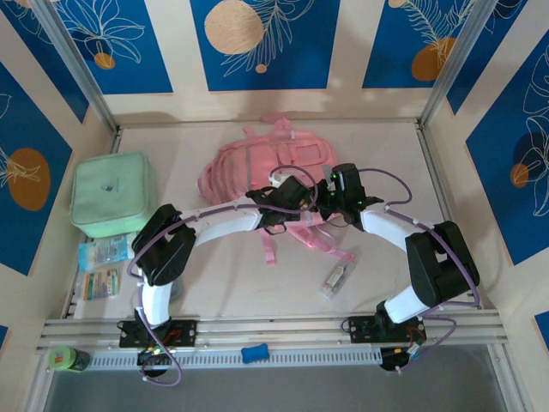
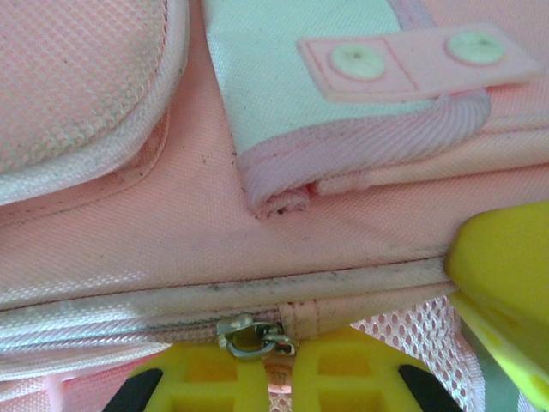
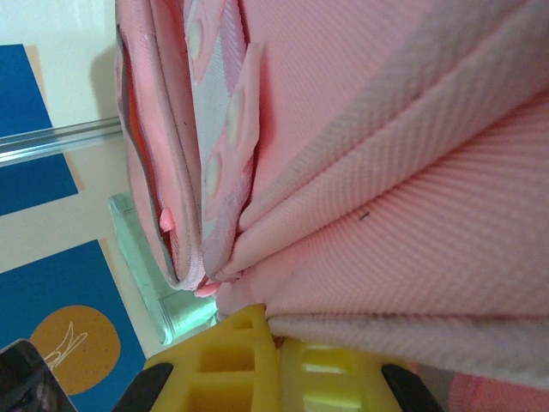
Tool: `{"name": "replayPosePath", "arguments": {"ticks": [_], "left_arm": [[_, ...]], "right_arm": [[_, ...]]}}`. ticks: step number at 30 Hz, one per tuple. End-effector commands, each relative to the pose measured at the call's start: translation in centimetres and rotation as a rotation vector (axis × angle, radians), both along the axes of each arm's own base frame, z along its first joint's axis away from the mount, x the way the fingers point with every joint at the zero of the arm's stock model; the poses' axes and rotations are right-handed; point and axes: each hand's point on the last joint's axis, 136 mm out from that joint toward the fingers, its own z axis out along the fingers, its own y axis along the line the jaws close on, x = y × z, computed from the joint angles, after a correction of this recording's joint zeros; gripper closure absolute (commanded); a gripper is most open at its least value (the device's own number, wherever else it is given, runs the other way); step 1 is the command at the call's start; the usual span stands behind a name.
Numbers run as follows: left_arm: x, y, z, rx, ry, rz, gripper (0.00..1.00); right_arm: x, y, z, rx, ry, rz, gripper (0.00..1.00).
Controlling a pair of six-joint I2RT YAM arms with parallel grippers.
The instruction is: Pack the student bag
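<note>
The pink student bag [image 1: 249, 167] lies flat at the middle back of the table. Both grippers meet at its near edge. My left gripper [image 1: 290, 204] is shut on the zip's pink pull tab [image 2: 284, 371]. The metal slider [image 2: 250, 336] sits just above the yellow fingertips, on the zip line [image 2: 129, 322]. My right gripper [image 1: 343, 204] is shut on a fold of the bag's pink fabric [image 3: 403, 283], pinched between its yellow fingers [image 3: 232, 360]. One right finger [image 2: 506, 275] shows in the left wrist view, close beside the zip. White mesh [image 2: 403, 330] shows under the seam.
A mint-green soft case [image 1: 111, 193] sits at the left, with two small packets [image 1: 103, 266] in front of it. A small clear item [image 1: 336, 279] lies near the right arm's base. A green bottle [image 1: 69, 359] and a blue piece [image 1: 254, 353] rest on the front rail.
</note>
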Motion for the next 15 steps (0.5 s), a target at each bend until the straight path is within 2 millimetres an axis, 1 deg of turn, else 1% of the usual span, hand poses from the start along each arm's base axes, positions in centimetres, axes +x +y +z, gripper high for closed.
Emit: {"name": "replayPosePath", "arguments": {"ticks": [1, 3, 7, 9, 11, 15], "left_arm": [[0.3, 1.0, 2.3, -0.061, -0.036, -0.012, 1.00], [-0.5, 1.6, 1.9, -0.075, 0.001, -0.030, 1.00], [-2.3, 2.0, 1.0, -0.124, 0.080, -0.080, 1.00], [-2.8, 2.6, 0.6, -0.117, 0.087, -0.092, 1.00], [-3.0, 3.6, 0.0, -0.105, 0.112, -0.079, 1.00], [-3.8, 4.6, -0.2, -0.124, 0.136, -0.095, 1.00]], "right_arm": [[-0.5, -0.3, 1.7, 0.022, -0.034, 0.055, 1.00], [-0.3, -1.1, 1.7, 0.021, -0.031, 0.052, 1.00], [0.4, -3.0, 1.5, -0.005, -0.037, 0.029, 1.00], [0.9, -3.6, 1.6, -0.009, -0.042, 0.032, 1.00], [1.4, -3.9, 1.6, -0.019, -0.044, 0.041, 1.00], [2.6, -5.0, 0.9, -0.039, -0.035, 0.036, 1.00]]}}
